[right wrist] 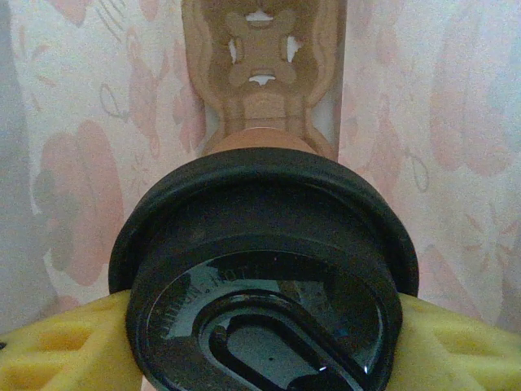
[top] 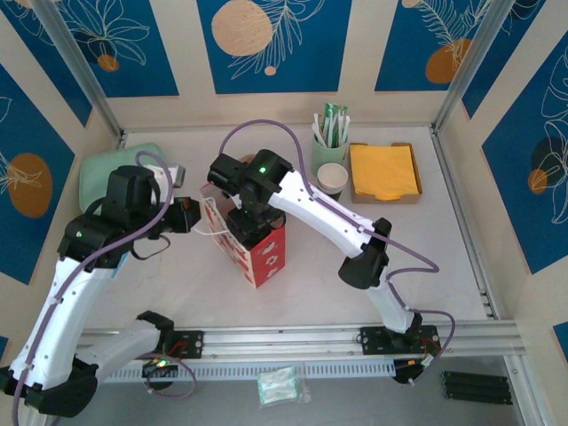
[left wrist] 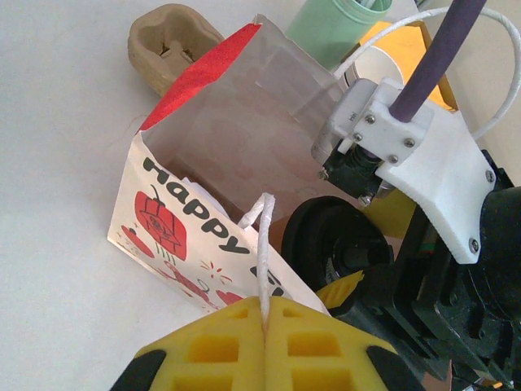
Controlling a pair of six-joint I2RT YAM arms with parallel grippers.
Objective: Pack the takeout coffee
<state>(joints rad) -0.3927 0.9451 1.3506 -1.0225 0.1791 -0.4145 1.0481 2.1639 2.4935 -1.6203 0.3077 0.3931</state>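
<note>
Left gripper (left wrist: 264,314) clenched on bag (left wrist: 163,220) handle (left wrist: 262,244), mouth held open. Right gripper (right wrist: 260,350) grasps coffee (right wrist: 260,244) at the lid, inside bag, above carrier (right wrist: 260,57). Advice: lower straight, centre coffee over a carrier slot, release only once seated; avoid brushing bag walls

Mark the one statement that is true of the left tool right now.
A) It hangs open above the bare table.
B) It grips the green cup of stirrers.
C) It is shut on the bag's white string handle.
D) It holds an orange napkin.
C: in the left wrist view, the left tool has its yellow fingers closed on the white string handle of the red-and-white bag.
</note>
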